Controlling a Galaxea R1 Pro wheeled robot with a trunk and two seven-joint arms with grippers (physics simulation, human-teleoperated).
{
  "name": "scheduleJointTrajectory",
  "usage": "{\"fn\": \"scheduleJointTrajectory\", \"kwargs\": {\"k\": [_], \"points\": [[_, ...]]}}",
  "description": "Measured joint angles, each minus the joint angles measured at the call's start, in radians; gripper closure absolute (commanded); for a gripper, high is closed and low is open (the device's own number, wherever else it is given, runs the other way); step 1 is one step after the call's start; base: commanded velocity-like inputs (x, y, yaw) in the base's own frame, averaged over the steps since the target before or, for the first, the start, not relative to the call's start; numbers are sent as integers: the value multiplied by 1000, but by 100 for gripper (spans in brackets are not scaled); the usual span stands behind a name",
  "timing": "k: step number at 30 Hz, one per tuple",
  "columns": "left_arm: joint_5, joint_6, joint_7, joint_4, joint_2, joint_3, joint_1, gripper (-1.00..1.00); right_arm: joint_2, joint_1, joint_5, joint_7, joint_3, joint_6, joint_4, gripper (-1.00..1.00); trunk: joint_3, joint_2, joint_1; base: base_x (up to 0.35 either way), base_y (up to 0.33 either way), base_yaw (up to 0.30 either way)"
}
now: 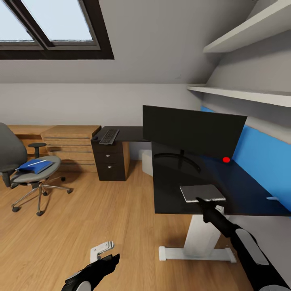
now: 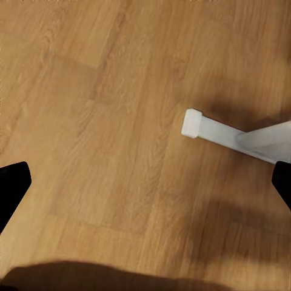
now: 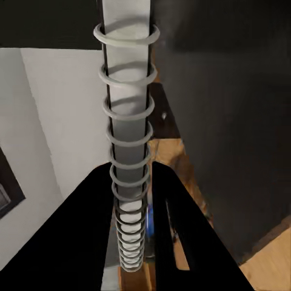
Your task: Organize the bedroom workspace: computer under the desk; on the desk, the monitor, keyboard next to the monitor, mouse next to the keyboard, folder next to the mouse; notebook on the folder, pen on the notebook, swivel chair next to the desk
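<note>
- Notebook (image 1: 202,192), grey with a spiral binding, lies at the front edge of the desk (image 1: 246,190), and the right gripper (image 1: 201,201) has its black fingers closed on the near edge of it.
- From the right wrist, the wire rings of the notebook (image 3: 127,151) run straight up between the two dark fingers (image 3: 85,242), which clamp it from both sides.
- Monitor (image 1: 193,131) stands on the glossy black top behind the notebook, its curved stand on the desk and a red light at its lower corner.
- Keyboard (image 1: 109,136) rests on the far wing of the desk, above a dark drawer unit (image 1: 110,161), well apart from the monitor.
- Folder (image 1: 35,165), bright blue, lies on the seat of the swivel chair (image 1: 24,169), which stands on the wooden floor (image 1: 101,218) well away from the desk, in front of low light-wood cabinets (image 1: 70,141).
- Left gripper (image 1: 107,258) hangs low over the floor near the desk's white foot (image 1: 194,254); from its wrist camera the two black fingertips (image 2: 13,185) sit wide apart, holding nothing, with the end of the white foot (image 2: 200,124) on the boards between them.
</note>
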Motion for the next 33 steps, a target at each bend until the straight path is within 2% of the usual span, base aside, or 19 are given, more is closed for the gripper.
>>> {"fn": "scheduleJointTrajectory", "kwargs": {"k": [3,6,11,14,18,20,24,26,33], "points": [[-1,0,0,0,3,1,0,-100,2,1,6,10,32,3,-34,100,0,0,0,0,0,0],[-3,1,0,0,18,1,0,-100,3,2,5,18,87,3,-62,100,0,0,0,0,0,0],[-5,0,0,-1,25,2,0,-100,6,3,5,16,101,2,-66,100,0,0,0,0,0,40],[-5,-1,0,-2,31,2,0,-100,11,3,9,1,111,2,-64,100,0,0,0,0,0,220],[-7,-4,1,-2,34,0,0,-100,38,3,24,-59,162,0,-66,100,0,0,0,0,8,268],[-25,-5,1,-2,34,-1,0,-100,45,3,36,-85,180,0,-66,100,0,0,0,0,134,277],[-81,-7,-1,-2,34,-12,0,-100,54,3,49,-99,191,-1,-66,100,0,0,0,0,250,279],[-96,-8,-1,-2,33,-18,0,-100,56,3,58,-102,194,-1,-67,100,0,0,0,0,301,280],[-111,-10,-1,-2,31,-26,0,-100,56,3,77,-102,191,8,-68,100,0,0,0,0,322,164]]}}
